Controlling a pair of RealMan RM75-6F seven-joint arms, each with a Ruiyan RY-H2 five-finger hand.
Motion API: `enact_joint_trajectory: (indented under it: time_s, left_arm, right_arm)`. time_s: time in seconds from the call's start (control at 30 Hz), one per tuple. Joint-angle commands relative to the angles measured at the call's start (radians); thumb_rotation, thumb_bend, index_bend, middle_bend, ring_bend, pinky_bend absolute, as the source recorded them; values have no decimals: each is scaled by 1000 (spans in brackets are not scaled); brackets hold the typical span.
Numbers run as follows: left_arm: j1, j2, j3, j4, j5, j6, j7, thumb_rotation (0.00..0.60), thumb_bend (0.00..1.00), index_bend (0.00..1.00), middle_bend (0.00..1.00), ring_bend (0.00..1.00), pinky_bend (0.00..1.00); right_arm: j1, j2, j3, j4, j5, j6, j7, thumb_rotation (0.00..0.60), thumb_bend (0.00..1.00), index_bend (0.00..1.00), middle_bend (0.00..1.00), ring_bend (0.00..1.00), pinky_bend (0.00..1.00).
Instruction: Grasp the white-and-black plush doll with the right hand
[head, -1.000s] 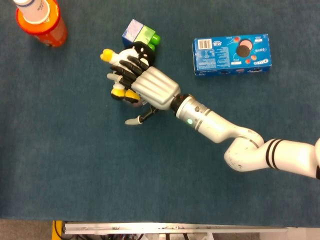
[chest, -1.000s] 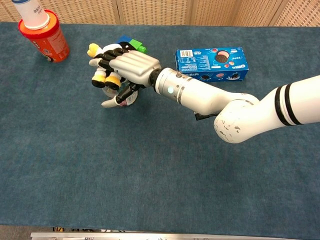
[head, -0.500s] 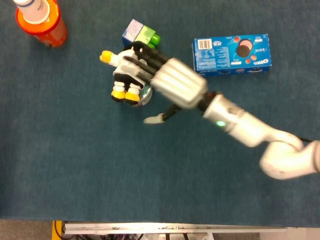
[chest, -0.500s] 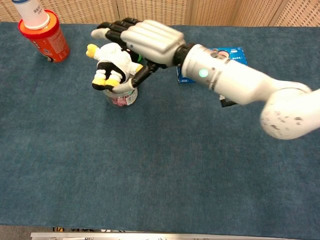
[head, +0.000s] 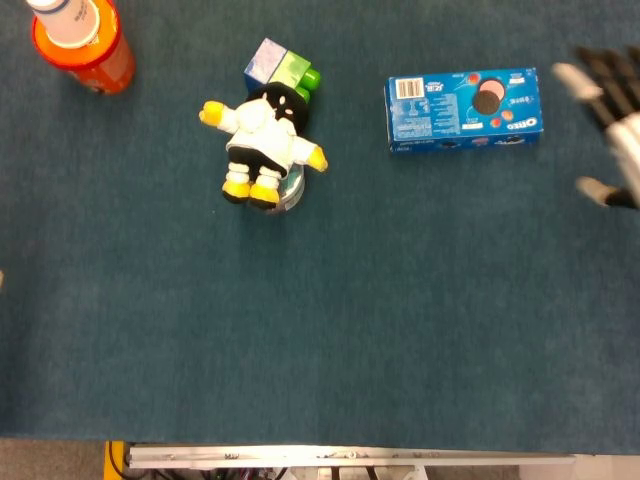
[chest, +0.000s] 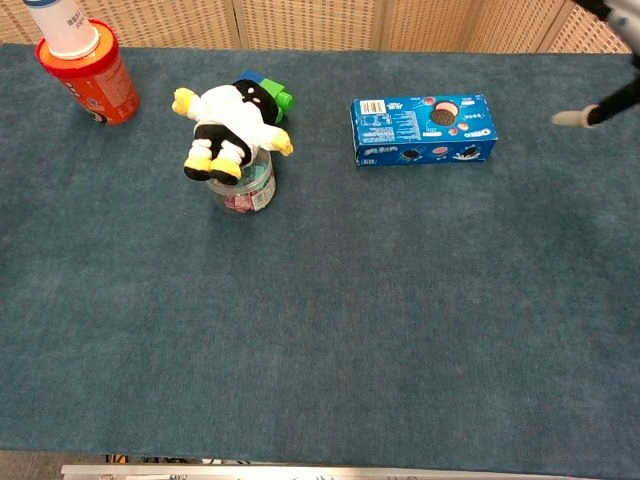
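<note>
The white-and-black plush doll (head: 262, 140) with yellow hands and feet lies on top of a small clear jar (head: 288, 193), left of the table's middle; the chest view shows the doll (chest: 229, 125) draped over the jar (chest: 246, 187). My right hand (head: 614, 125) is blurred at the far right edge, fingers spread, holding nothing, far from the doll. In the chest view only a part of the right hand (chest: 608, 60) shows at the top right corner. My left hand is outside both views.
A blue cookie box (head: 464, 108) lies right of the doll. A red canister (head: 80, 40) with an orange lid and a white bottle on top stands at the back left. Blue and green toy blocks (head: 283, 70) sit just behind the doll's head. Blue carpet (head: 330, 340) covers the table.
My right hand has let go of the doll and pulled away to the far right edge. The doll stays lying on the jar.
</note>
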Motion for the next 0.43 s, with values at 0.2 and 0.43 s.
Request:
enact_joint_trajectory:
  time_s: [0.2, 0.43]
  left_arm:
    - [-17, -14, 7, -11, 15, -21, 37, 600, 222, 187, 200, 157, 70]
    - [-30, -26, 6, -22, 22, -31, 61, 600, 222, 187, 200, 157, 70]
  right_arm:
    - [-201, 59, -84, 32, -8, 140, 85, 600, 0, 0, 0, 0, 0]
    - [-286, 42, -89, 89, -50, 204, 119, 600, 0, 0, 0, 0, 0]
